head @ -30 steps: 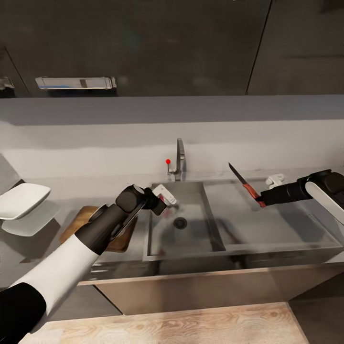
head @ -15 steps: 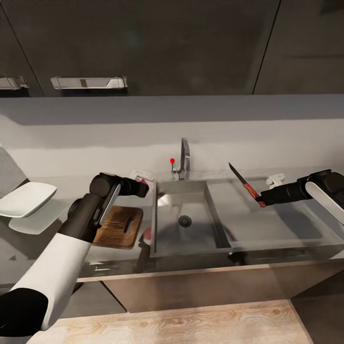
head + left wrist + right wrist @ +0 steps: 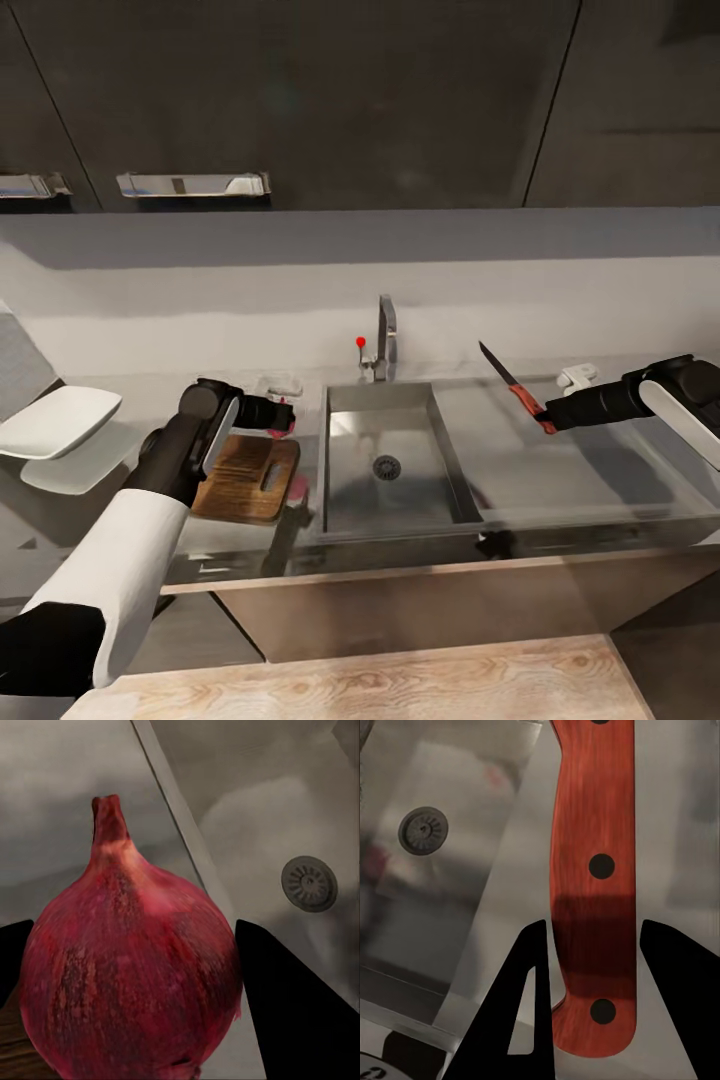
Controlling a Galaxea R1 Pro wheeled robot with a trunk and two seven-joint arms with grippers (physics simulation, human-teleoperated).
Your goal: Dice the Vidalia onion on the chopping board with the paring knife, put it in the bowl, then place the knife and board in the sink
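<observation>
My left gripper point(image 3: 281, 414) is shut on the dark reddish Vidalia onion point(image 3: 282, 428), holding it over the far edge of the brown chopping board point(image 3: 247, 478), left of the sink point(image 3: 452, 465). Up close, the onion point(image 3: 131, 979) sits between the two dark fingers point(image 3: 292, 1020), with the sink drain point(image 3: 310, 883) beyond. My right gripper point(image 3: 548, 418) is shut on the paring knife point(image 3: 512, 386), its blade pointing up and left above the draining side. The reddish handle point(image 3: 594, 870) lies between the fingers point(image 3: 521, 997). The white bowl point(image 3: 52, 421) rests on the grey countertop point(image 3: 110, 505) at far left.
The chrome tap point(image 3: 385, 334) with its red knob point(image 3: 360, 342) stands behind the basin. Dark wall cabinets point(image 3: 300, 100) hang above the grey backsplash. A wooden floor strip point(image 3: 350, 685) runs below the cabinet fronts.
My left arm has carried the onion from over the sink leftward to above the chopping board. The right arm with the knife has held still. The head view has shifted slightly.
</observation>
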